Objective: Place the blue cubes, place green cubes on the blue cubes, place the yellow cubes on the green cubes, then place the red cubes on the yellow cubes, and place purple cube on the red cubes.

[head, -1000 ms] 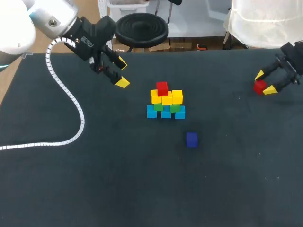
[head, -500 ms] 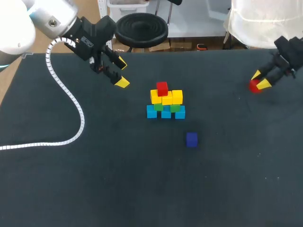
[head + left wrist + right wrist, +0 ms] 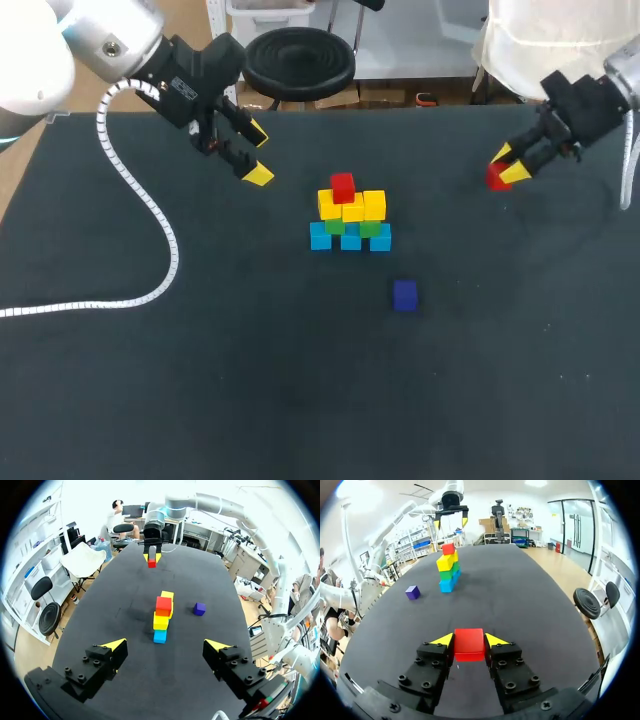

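A stack (image 3: 350,220) stands mid-table: three blue cubes (image 3: 349,238) at the base, green cubes (image 3: 369,228) on them, yellow cubes (image 3: 352,206) above, one red cube (image 3: 343,187) on top. The purple cube (image 3: 404,294) lies alone in front of the stack. My right gripper (image 3: 507,165) hangs above the table at the right, shut on a second red cube (image 3: 469,644), which sits squarely between its yellow tips. My left gripper (image 3: 254,153) hovers open and empty, back-left of the stack. In the left wrist view the stack (image 3: 161,619) lies ahead of the left gripper (image 3: 165,645).
A white ribbed cable (image 3: 150,220) from my left arm loops over the table's left part. The black tabletop (image 3: 300,400) spreads wide in front of the stack.
My right gripper closed on the red cube, lifted it off the table's right side and carried it leftward toward the stack. The left arm kept still.
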You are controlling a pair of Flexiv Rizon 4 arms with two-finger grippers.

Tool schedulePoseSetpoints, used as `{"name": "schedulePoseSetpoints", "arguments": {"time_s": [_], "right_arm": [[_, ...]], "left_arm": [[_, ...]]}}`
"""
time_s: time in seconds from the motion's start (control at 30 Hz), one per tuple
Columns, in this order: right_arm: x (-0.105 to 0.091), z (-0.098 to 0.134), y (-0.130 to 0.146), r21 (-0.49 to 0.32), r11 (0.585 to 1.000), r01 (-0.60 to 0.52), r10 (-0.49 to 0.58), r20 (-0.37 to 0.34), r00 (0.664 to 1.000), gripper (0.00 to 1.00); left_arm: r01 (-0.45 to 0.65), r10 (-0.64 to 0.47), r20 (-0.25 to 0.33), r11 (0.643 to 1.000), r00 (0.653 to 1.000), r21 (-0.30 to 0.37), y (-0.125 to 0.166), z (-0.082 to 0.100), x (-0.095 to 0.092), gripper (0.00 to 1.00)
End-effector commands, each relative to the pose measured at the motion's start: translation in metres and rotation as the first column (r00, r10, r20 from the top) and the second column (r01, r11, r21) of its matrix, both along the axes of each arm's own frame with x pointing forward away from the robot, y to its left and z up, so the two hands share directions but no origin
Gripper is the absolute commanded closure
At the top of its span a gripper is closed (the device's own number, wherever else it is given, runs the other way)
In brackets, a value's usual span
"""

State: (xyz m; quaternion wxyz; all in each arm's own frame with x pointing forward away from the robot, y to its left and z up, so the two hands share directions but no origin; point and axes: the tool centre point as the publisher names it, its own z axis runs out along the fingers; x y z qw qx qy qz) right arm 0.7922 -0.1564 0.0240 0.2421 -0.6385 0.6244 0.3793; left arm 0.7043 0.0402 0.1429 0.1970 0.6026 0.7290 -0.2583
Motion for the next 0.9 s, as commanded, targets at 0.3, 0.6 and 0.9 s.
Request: {"name": "schedulePoseSetpoints", "arguments": {"time_s": [0.3, 0.6, 0.9], "right_arm": [[-0.037, -0.021, 0.058, 0.011, 0.998, 0.056, -0.057, 0.08, 0.995, 1.0], [-0.04, -0.024, 0.062, 0.03, 0.999, 0.039, -0.04, 0.05, 0.998, 0.97], [-0.035, -0.018, 0.054, 0.081, 0.994, 0.076, -0.081, 0.064, 0.995, 0.0]], "left_arm": [[-0.003, 0.003, 0.0, 1.0, 1.0, 0.003, 0.0, 0.001, 0.0, 0.0], [-0.003, 0.003, 0.0, 1.0, 1.0, 0.003, 0.0, 0.001, 0.0, 0.0], [-0.003, 0.003, 0.0, 1.0, 1.0, 0.003, 0.0, 0.001, 0.0, 0.0]]}}
